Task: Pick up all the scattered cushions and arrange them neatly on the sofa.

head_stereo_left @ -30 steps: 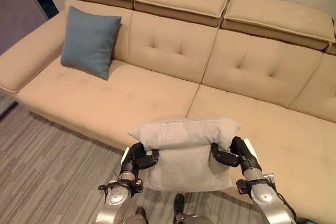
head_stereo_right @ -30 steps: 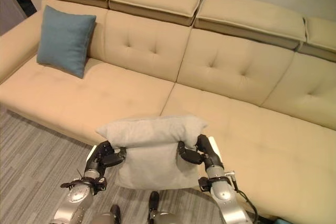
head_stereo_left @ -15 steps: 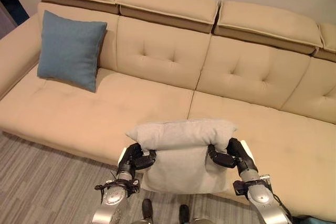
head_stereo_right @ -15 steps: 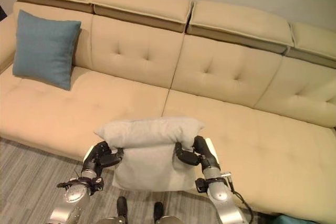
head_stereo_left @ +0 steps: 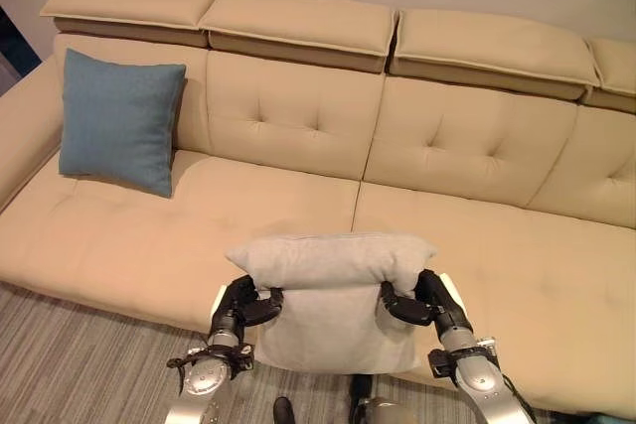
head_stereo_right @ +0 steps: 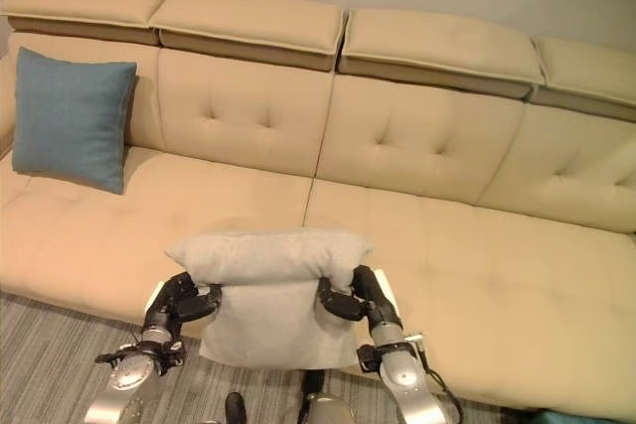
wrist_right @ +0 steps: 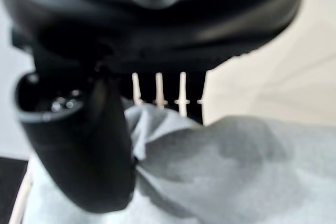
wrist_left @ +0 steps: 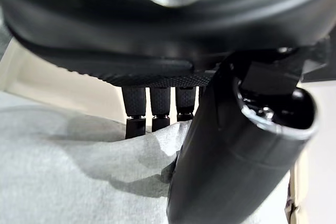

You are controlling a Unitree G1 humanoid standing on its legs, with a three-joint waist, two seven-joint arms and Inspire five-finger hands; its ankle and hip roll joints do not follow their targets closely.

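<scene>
Two hands carry our grey cushion (head_stereo_left: 333,295) at the frame's lower centre: left hand (head_stereo_left: 241,306) and right hand (head_stereo_left: 422,300) each clenched on a side edge. Its long axis runs left-right, with the beige sofa (head_stereo_left: 477,275) seat directly beyond; the blue cushion (head_stereo_left: 117,119) leans upper left.

The sofa (head_stereo_left: 298,196) was a warm beige, its backrest tufted with buttoned dimples. The cushion (head_stereo_left: 117,119) leaning at its left end was a plain muted blue-teal. The held cushion (head_stereo_left: 333,295) was pale grey, unpatterned. The floor (head_stereo_left: 70,364) showed grey streaked planks. The left hand (head_stereo_left: 241,306) and right hand (head_stereo_left: 417,300) were black.
</scene>
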